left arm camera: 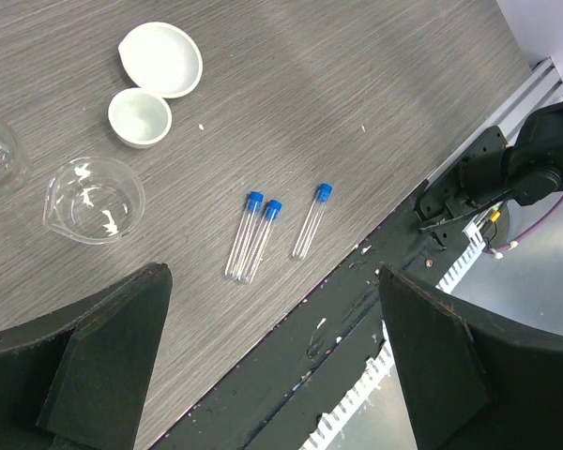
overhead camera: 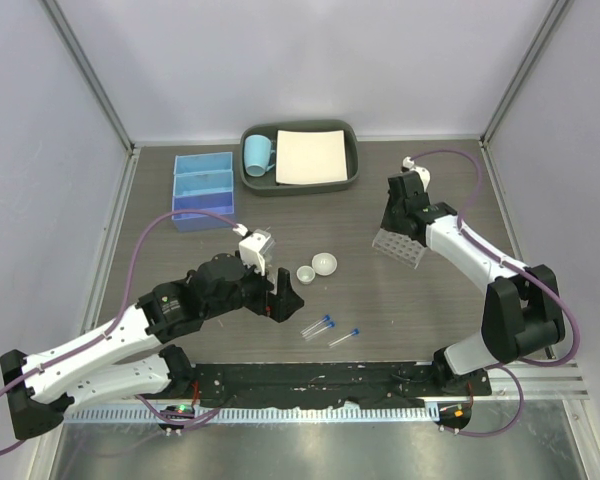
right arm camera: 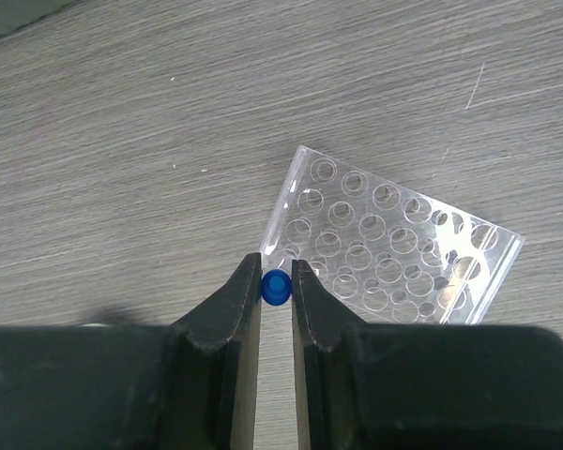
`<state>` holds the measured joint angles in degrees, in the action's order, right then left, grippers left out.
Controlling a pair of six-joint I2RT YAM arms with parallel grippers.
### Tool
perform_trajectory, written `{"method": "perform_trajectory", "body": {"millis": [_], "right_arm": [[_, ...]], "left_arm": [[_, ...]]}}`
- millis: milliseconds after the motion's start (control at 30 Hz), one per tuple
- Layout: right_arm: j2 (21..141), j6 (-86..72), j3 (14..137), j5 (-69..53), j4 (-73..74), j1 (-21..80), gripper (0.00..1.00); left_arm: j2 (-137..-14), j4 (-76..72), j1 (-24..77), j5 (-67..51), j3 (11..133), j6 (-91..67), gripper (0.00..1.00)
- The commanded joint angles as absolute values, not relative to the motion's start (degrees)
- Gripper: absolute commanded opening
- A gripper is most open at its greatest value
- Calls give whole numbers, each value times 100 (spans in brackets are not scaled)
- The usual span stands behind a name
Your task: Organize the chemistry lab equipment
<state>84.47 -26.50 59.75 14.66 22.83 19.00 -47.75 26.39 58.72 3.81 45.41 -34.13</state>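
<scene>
The right gripper (right arm camera: 277,281) is clamped on a thin blue-capped tube (right arm camera: 277,287). The wrist camera looks straight down on the round cap, so the tube's long axis runs away from the lens, about upright, cap uppermost and body hidden beneath it. It hangs over the near left corner of the clear tube rack (right arm camera: 394,253), which lies flat on the table (right arm camera: 122,141) with its rows of holes facing up. From this angle I cannot tell whether the tube's lower end has entered a hole.

In the top view the right arm rises from its base at the near right, its forearm reaches toward the far left, and the wrist bends down so that the right gripper (overhead camera: 398,225) sits just over the rack (overhead camera: 400,250).

Three more tubes lie flat near the front edge: a pair (left arm camera: 251,234) side by side and a single tube (left arm camera: 311,220) just beside them, roughly parallel. In the top view their long axes run diagonally, with caps toward the far right.

The left gripper (left arm camera: 272,281) is spread wide and empty, hovering above those tubes. Its arm is folded at the elbow and angled in from the near left.

Two white dishes (left arm camera: 159,58) (left arm camera: 139,117) sit touching, beyond the tubes
</scene>
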Motion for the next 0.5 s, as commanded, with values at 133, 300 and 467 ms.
{"method": "perform_trajectory", "body": {"millis": [133,300,467], "right_arm": [[8323,-2707,5819,1309,1942,1890,1],[8332,-2681,5757,1309,1916,1890,1],[8332,-2654,5616,1248,1793,1890,8]], "left_arm": [[-4720,2399,5854,360,4544,-3419,97],[-4720,2399,5854,369,4544,-3419,97],[-4720,2373,5854,413,4509,-3428,97]]}}
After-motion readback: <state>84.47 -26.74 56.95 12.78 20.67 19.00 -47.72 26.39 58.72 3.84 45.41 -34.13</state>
